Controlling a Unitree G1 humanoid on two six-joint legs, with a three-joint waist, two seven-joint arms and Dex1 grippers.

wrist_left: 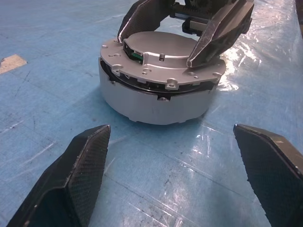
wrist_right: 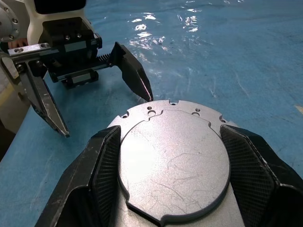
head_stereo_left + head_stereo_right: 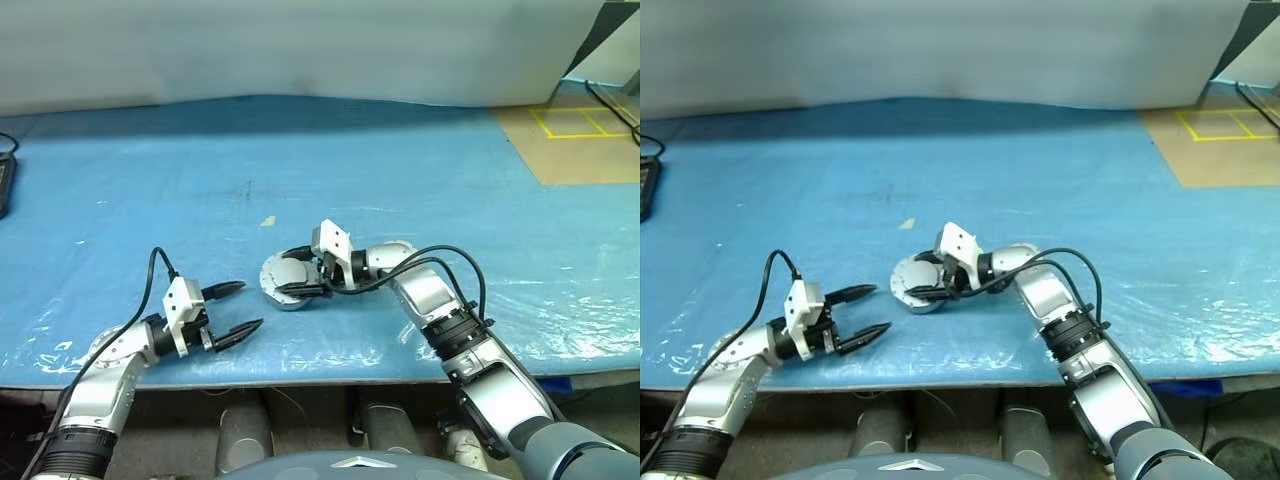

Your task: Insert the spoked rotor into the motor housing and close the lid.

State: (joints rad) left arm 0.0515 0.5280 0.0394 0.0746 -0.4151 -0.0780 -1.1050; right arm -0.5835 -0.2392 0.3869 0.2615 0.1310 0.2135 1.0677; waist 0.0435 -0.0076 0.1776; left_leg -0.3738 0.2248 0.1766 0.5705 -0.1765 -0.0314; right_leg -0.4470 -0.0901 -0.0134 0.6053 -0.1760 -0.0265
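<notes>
The grey motor housing [image 3: 284, 300] stands on the blue table just ahead of me. The silver lid [image 1: 156, 45] lies on top of it, with a dark gap under its rim on the near side. My right gripper [image 3: 283, 272] reaches in from the right, shut on the lid, its fingers [image 2: 102, 161] pressing either side of the raised round plate. To the left of the housing, my left gripper [image 3: 250, 305] hovers low and points at it, open and holding nothing. The spoked rotor is hidden.
A small tan scrap [image 3: 268, 221] lies on the blue sheet behind the housing. A dark device [image 3: 4, 185] sits at the far left edge. A brown patch of the table top with yellow markings [image 3: 580, 130] shows at the back right. The table's front edge runs just below both grippers.
</notes>
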